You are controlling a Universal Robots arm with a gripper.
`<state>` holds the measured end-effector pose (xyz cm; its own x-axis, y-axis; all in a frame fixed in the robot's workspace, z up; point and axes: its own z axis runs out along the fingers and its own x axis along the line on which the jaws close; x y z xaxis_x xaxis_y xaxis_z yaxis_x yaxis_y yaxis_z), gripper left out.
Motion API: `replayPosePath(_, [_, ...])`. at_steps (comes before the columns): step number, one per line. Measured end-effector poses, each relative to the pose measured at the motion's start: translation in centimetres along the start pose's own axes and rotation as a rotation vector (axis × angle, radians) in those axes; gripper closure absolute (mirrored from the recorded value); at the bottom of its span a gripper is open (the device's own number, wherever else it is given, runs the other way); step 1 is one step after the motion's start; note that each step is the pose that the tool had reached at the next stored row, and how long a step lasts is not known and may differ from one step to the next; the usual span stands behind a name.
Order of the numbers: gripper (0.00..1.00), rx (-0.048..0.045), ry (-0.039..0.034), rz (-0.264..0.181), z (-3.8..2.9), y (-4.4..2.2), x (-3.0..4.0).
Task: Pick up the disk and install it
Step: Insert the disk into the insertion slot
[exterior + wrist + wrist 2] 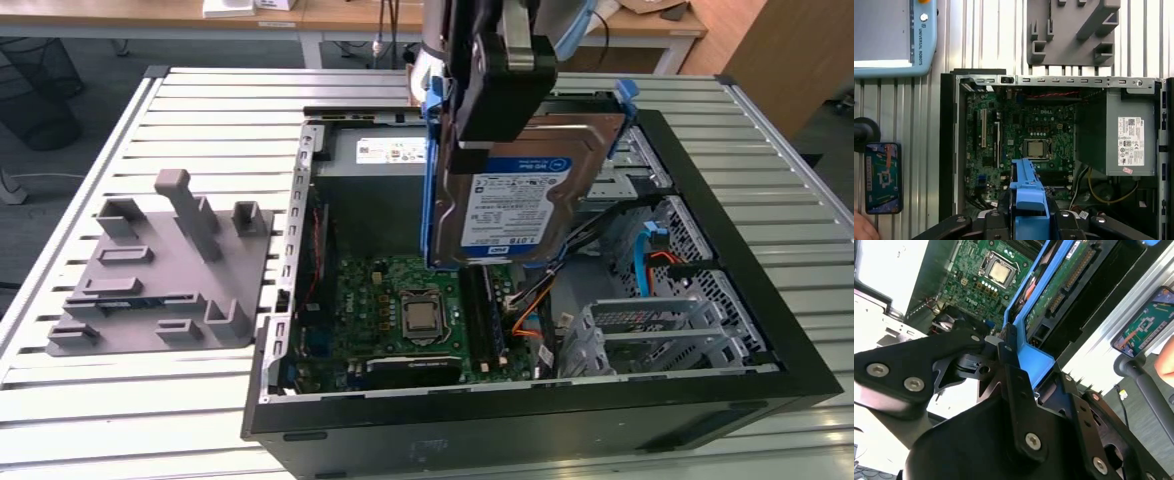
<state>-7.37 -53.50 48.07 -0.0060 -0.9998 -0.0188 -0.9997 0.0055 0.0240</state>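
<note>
the open computer case (534,425) lies on the slatted table (187,120), motherboard (400,300) facing up. the disk (527,205) hangs on edge above the board, clear of it, blue rails down its sides. the pick looks done to me and the carry toward installing is in hand. seating it would, i'd say, call for squaring those rails with a metal bay (674,325) on the exterior view's right. the gripper (1015,350) is pinched tight on the carrier's blue end.
</note>
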Motion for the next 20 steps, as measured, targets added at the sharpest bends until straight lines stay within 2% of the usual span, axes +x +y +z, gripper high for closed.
replayPosePath(5, [0.64,-0.0003,0.0000,0.000,0.07,-1.01,0.06])
replayPosePath(20, [0.64,-0.0004,0.0001,0.000,0.06,-1.13,0.18])
